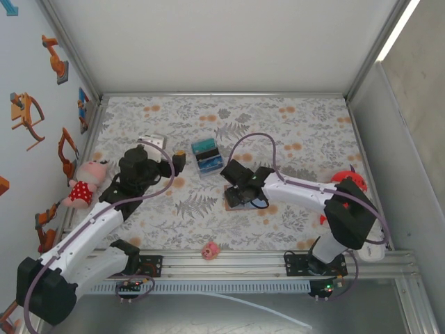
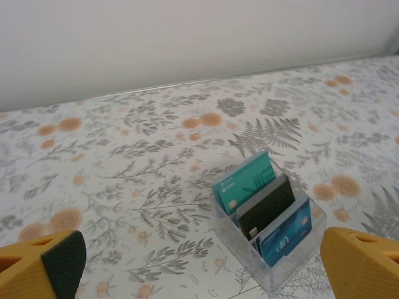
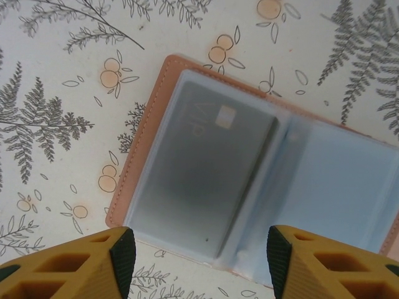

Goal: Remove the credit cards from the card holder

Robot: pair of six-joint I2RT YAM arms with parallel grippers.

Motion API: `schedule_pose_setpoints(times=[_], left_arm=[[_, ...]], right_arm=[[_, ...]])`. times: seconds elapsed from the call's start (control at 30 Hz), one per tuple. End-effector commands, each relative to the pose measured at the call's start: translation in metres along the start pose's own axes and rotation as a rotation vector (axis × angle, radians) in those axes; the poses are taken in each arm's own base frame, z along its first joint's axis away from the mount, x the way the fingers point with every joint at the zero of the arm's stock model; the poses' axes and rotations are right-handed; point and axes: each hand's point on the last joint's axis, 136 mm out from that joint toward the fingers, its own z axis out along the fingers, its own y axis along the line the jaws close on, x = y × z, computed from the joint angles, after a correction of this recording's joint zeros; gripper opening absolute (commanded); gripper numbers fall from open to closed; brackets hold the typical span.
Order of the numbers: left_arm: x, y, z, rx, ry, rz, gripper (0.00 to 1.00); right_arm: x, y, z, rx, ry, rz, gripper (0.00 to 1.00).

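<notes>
Hovering over the open card holder [image 3: 149,143] in the middle of the right wrist view, the right gripper [image 3: 199,261] is showing its yellow fingers [image 3: 121,255] apart at the bottom edge, released and clasping nothing. The card holder is lying flat on the floral table [image 3: 56,75], and one credit card [image 3: 206,180] is sitting inside its left translucent pocket, looking grey through the sleeve.

In the left wrist view, the left gripper [image 2: 199,271] is standing wide open and empty, with its fingers in the two lower corners of the frame. Right of centre, three more credit cards [image 2: 268,205], teal, dark and blue, are leaning in a clear stand [image 2: 315,219].

In the top view, a small pink toy [image 1: 210,250] is lying at lower centre, and a plush doll [image 1: 83,184] is sitting at the left edge
</notes>
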Motion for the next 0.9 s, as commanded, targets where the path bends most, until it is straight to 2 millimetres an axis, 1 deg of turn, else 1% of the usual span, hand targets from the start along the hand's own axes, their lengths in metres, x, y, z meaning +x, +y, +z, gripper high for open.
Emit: schedule_pose_setpoints(times=[0.0,0.13,0.27,0.53,0.87], left_arm=[[-0.004,0.030,-0.011,-0.150,-0.051,-0.174,0.97],[0.001,0.039,-0.016,-0.201,-0.050,-0.213,0.97],[0.007,0.040,-0.015,-0.208,-0.027,-0.215,0.97],[0.013,0.040,-0.013,-0.211,-0.005,-0.204,0.97],[0.011,0.036,-0.013,-0.183,-0.004,-0.200,0.97]], right_arm=[[-0.002,0.003,0.004,0.033,0.014,0.002,0.55],[0.001,0.009,0.016,0.037,0.038,-0.010,0.55],[0.000,0.012,0.024,0.046,0.055,-0.020,0.55],[0.000,0.013,0.029,0.049,0.060,-0.003,0.57],[0.012,0.008,0.039,0.060,0.083,0.017,0.57]])
